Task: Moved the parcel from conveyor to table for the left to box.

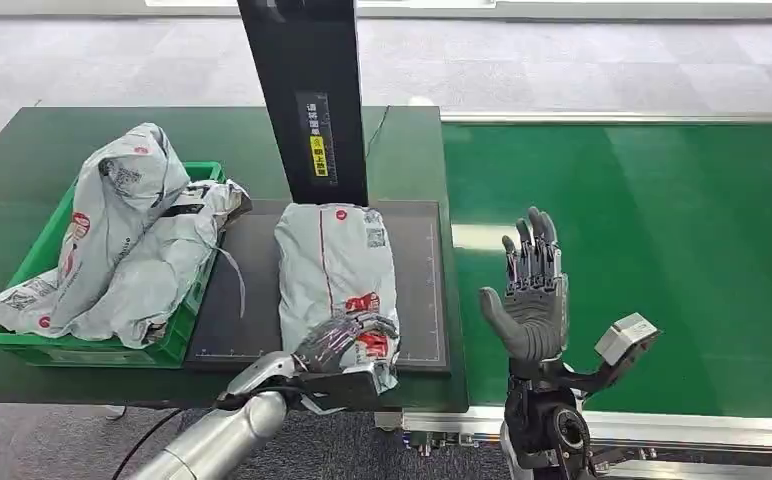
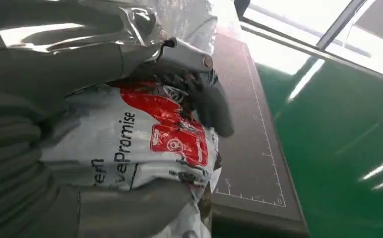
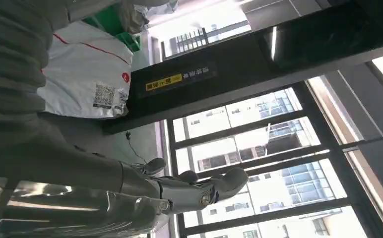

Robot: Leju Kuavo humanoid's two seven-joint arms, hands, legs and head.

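Parcel (image 1: 337,275): soft grey plastic mailer, crinkled, oblong; lies on the dark gridded mat (image 1: 424,300) on the desk (image 1: 22,150), beside the green conveyor (image 1: 642,250).
Left hand (image 1: 337,345): fingers (image 2: 212,101) curled over the parcel's near end, gripping it.
Right hand (image 1: 532,295): raised over the conveyor, held upright, fingers spread wide, holding nothing.
Print: red patches; letters "vePromise" legible.
Crate (image 1: 37,250): green plastic, heaped with similar grey mailers (image 1: 127,235).
Post (image 1: 307,95): black, with a yellow label.

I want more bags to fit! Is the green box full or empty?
Full. The green box holds grey parcels piled above its rim and spilling over the side.
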